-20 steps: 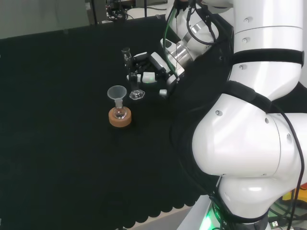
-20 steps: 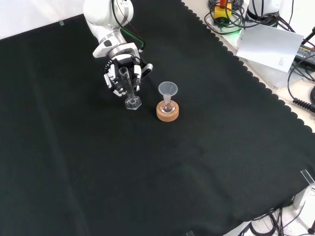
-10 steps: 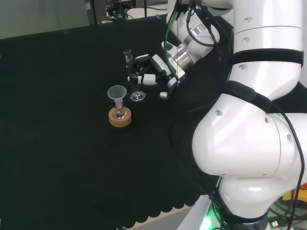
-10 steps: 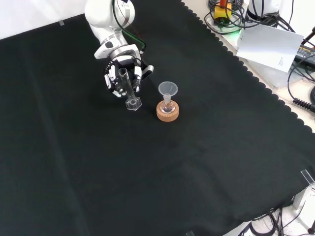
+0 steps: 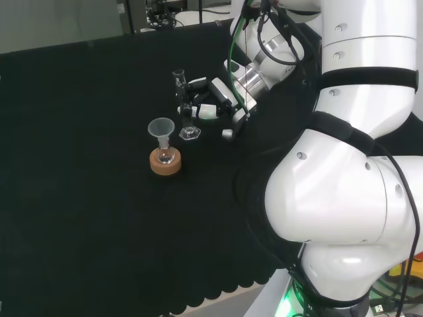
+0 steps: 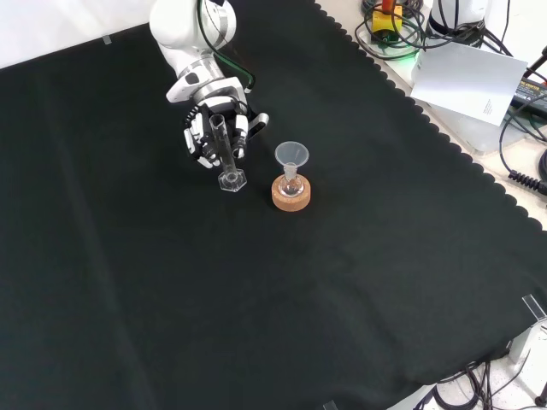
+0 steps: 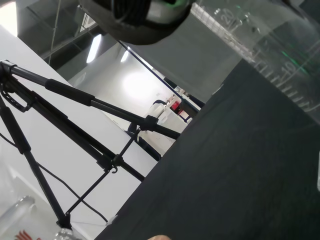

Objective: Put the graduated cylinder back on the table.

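Tall, narrow graduated cylinder of clear glass [image 6: 224, 152], with a hexagonal clear foot [image 6: 230, 180] down on the black cloth of the tabletop [image 6: 256, 299]. Open at the mouth, leaning a little off upright, its top tipped to the left in the front view. No liquid to be made out inside. Seen very close in the wrist view as a broad clear wall with printed scale lines and numbers [image 7: 260, 45]. Placed in the far half of the tabletop in the front view, left of the middle; in the head view [image 5: 184, 105] near the middle, well in from every edge.

Wrapped around the upper tube by the black and white hand [image 6: 205, 137], fingers [image 5: 206, 111] curled at both sides of the glass, so closed on the cylinder. Reached in from the far edge of the cloth in the front view and from the right in the head view, at the end of the white arm [image 5: 344, 132].

Just beside the cylinder's foot but apart from it, a small clear glass flask [image 6: 291, 185] seated in a round cork ring stand [image 6: 291, 196], with a clear plastic funnel [image 6: 291, 155] stuck in its neck. To the right of the cylinder in the front view; in the head view nearer the front edge of the tabletop [image 5: 164, 160].
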Controlling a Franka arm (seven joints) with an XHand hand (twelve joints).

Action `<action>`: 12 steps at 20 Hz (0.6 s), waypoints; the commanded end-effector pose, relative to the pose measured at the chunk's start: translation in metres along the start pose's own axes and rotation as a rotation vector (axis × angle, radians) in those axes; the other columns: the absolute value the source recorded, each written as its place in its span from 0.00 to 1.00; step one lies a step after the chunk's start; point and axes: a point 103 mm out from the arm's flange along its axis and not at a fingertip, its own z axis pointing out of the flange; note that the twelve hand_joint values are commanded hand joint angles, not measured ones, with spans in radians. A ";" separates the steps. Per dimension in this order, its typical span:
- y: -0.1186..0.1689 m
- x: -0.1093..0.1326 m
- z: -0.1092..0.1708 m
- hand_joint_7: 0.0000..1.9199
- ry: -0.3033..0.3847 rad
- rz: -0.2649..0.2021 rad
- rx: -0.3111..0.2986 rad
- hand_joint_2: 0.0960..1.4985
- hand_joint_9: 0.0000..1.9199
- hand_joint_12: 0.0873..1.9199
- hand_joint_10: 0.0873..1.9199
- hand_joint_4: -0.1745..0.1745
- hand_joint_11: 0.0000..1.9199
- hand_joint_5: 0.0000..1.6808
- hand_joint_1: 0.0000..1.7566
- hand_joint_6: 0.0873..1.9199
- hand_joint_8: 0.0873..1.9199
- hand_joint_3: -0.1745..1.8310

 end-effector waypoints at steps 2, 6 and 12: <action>-0.002 0.004 -0.002 0.60 -0.006 -0.017 -0.003 0.69 0.80 0.39 0.00 0.00 0.62 0.66 0.73 0.38 0.36 0.07; -0.006 0.006 -0.002 0.62 0.003 -0.030 0.006 0.68 0.77 0.44 0.00 0.46 0.56 0.66 0.65 0.39 0.28 0.08; -0.010 0.007 -0.004 0.57 -0.015 -0.014 0.020 0.63 0.72 0.52 0.00 0.63 0.47 0.55 0.64 0.34 0.25 0.01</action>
